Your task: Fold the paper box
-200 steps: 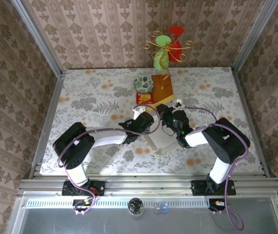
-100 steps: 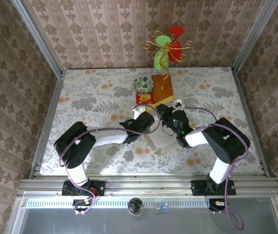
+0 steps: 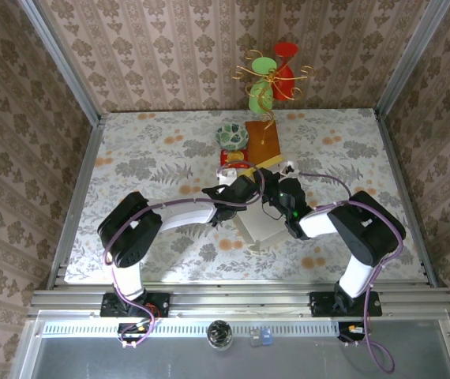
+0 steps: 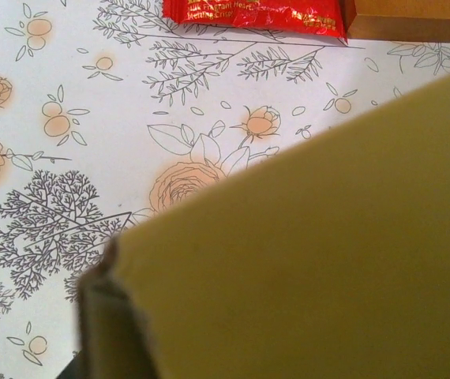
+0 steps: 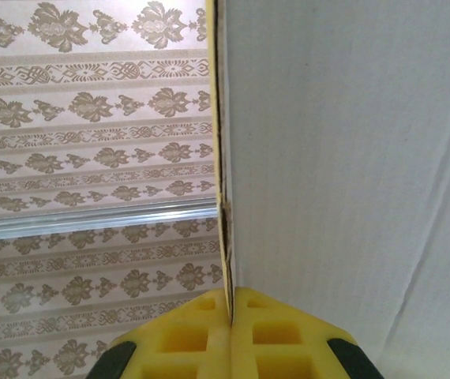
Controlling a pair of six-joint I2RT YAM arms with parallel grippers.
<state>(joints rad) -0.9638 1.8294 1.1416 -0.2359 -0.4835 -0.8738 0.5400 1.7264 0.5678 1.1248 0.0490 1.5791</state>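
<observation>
Location: paper box (image 3: 261,227) mid-table between arms, one panel raised, white inner face toward right wrist camera
Right gripper (image 5: 230,304) closed tight, pads pinching panel edge
Left gripper (image 3: 245,189) close by yellow outer face; jaw opening hidden, cannot tell
Advice: right anchors panel, left presses along crease, slowly, no buckling thin card

We have turned our left gripper (image 3: 245,192) slightly, over the paper box (image 3: 263,230).
</observation>
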